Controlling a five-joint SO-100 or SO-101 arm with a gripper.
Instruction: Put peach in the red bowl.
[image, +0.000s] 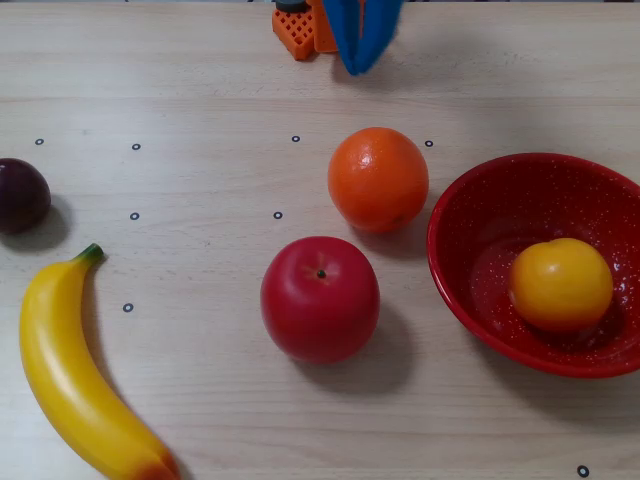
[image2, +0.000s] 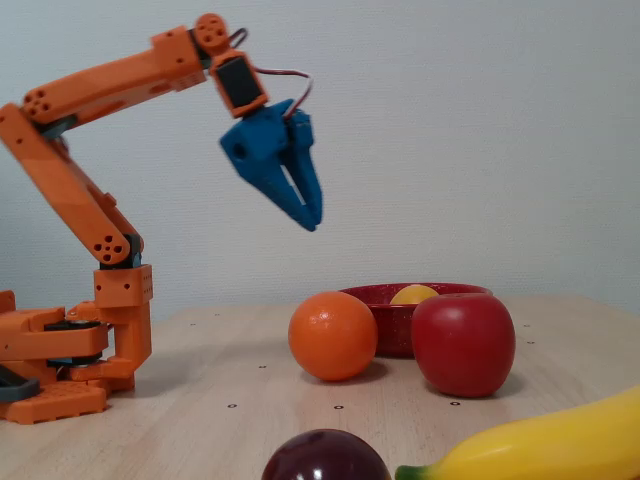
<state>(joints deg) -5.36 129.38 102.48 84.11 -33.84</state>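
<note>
The peach (image: 560, 284) lies in the bowl (image: 470, 215). The gripper (image2: 311, 219), pressed together and empty, hangs high; a clean retreat should avoid the orange (image2: 333, 335).

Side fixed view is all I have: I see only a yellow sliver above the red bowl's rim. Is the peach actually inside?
Observer: Yes. From above, the peach sits inside the red bowl, toward its right half.
Operator: Anything else in the bowl?
Observer: No, only the peach; the orange and the apple rest on the table left of it.
Operator: How much of the banana am I missing?
Observer: The whole banana lies at the lower left, stem toward the plum.
</note>
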